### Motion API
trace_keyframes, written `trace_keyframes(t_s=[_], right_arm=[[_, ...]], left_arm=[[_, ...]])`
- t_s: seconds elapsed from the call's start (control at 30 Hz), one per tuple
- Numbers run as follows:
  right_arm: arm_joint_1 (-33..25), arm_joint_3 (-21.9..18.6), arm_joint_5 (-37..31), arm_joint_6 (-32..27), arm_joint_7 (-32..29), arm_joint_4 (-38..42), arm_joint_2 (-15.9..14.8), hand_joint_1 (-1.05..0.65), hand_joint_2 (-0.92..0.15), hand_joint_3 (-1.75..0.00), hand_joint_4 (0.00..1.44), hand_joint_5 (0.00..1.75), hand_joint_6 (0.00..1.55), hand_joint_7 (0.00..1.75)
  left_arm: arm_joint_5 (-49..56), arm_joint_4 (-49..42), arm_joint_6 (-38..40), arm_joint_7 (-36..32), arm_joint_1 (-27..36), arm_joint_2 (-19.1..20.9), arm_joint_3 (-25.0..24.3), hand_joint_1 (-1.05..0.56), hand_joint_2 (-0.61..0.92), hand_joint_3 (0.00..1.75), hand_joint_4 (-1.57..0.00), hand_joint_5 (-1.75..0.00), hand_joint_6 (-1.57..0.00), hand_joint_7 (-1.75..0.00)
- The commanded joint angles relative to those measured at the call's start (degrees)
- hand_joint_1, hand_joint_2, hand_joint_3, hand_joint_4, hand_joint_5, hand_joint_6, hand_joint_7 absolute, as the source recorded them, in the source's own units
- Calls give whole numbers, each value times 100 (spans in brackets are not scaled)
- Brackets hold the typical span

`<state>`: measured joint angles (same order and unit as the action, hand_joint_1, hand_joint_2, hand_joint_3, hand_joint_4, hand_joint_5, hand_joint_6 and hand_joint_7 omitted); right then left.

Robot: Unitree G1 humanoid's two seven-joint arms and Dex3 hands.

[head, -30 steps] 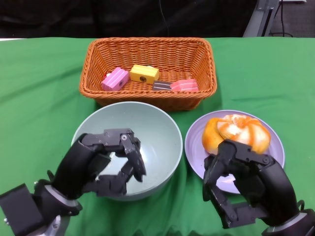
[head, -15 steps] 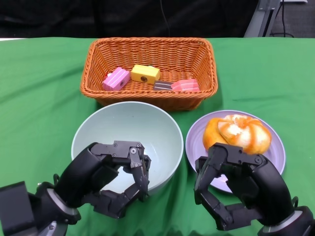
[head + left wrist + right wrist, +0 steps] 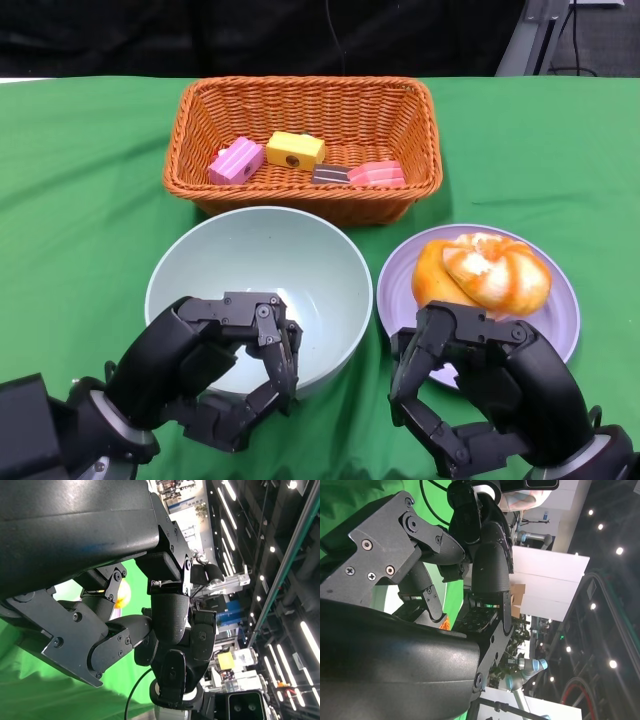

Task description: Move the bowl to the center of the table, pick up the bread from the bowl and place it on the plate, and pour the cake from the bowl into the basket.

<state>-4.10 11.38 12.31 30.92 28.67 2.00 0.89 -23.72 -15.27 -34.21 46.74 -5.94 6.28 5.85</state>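
The pale green bowl (image 3: 300, 265) stands empty in the middle of the green table, just in front of the wicker basket (image 3: 300, 88). Inside the basket lie a pink cake (image 3: 235, 160), a yellow cake (image 3: 293, 150) and a brown-and-pink cake (image 3: 360, 175). To the right, the orange bread (image 3: 485, 272) sits on the lilac plate (image 3: 562, 300). My left hand (image 3: 215, 365) hovers at the bowl's near rim, fingers curved with a gap and nothing in them. My right hand (image 3: 485, 385) is at the plate's near edge, also curved and empty. Both wrist views show curved fingers (image 3: 170, 630) (image 3: 487, 565) and the room beyond the table.
Green cloth (image 3: 80, 200) covers the table on both sides of the basket and bowl. The basket's front wall almost touches the bowl's far rim. A dark background lies beyond the table's far edge.
My left hand has drawn back toward me to the bowl's near rim. My right hand has also slid back from the plate. Bowl, bread and cakes have not moved.
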Motion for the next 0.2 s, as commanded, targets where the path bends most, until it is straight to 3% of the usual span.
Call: trace_keyframes(t_s=[0.03, 0.2], right_arm=[[4, -58, 50, 55, -35, 30, -42, -10, -42, -112, 82, 164, 75, 129], [-14, -66, 18, 44, -72, 4, -34, -9, -41, -114, 82, 165, 75, 131]], left_arm=[[66, -47, -78, -42, 24, 1, -129, -16, 46, 119, -78, -171, -73, -146], [176, -72, -158, -100, 76, -75, -229, -13, 43, 125, -80, -170, -74, -146]])
